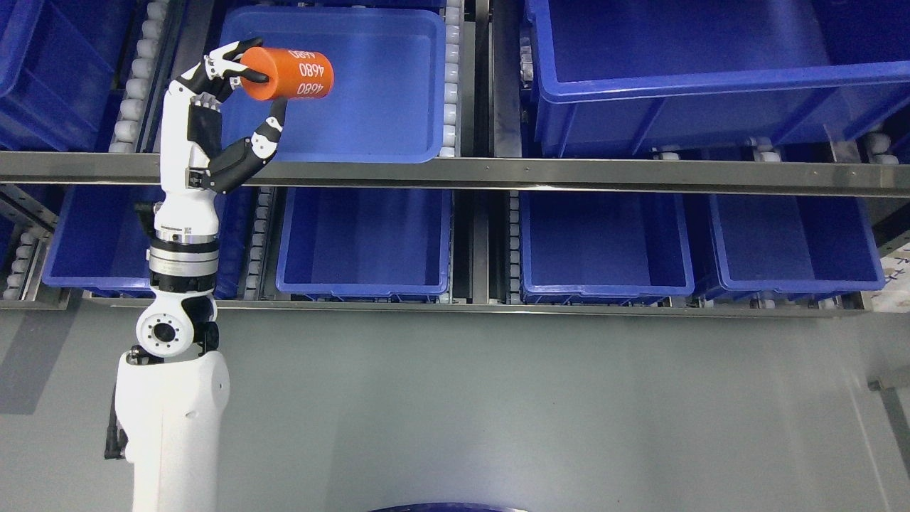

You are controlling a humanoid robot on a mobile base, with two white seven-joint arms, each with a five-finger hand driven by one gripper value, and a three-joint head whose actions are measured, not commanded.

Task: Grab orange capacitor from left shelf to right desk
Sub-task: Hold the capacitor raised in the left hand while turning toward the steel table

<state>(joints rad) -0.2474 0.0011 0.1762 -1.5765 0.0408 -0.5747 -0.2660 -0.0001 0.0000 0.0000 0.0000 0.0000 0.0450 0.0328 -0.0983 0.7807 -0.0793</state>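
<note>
The left hand (231,89), white with black-jointed fingers on an arm rising from the lower left, is closed around the left end of the orange cylindrical capacitor (288,73), which bears white "4680" print. Its upper fingers (242,71) wrap that end while the thumb reaches up from below to the cylinder's underside. The capacitor lies roughly on its side, sticking out to the right of the hand over the left edge of the blue plastic bin (370,107) on the upper shelf rail (498,172).
</note>
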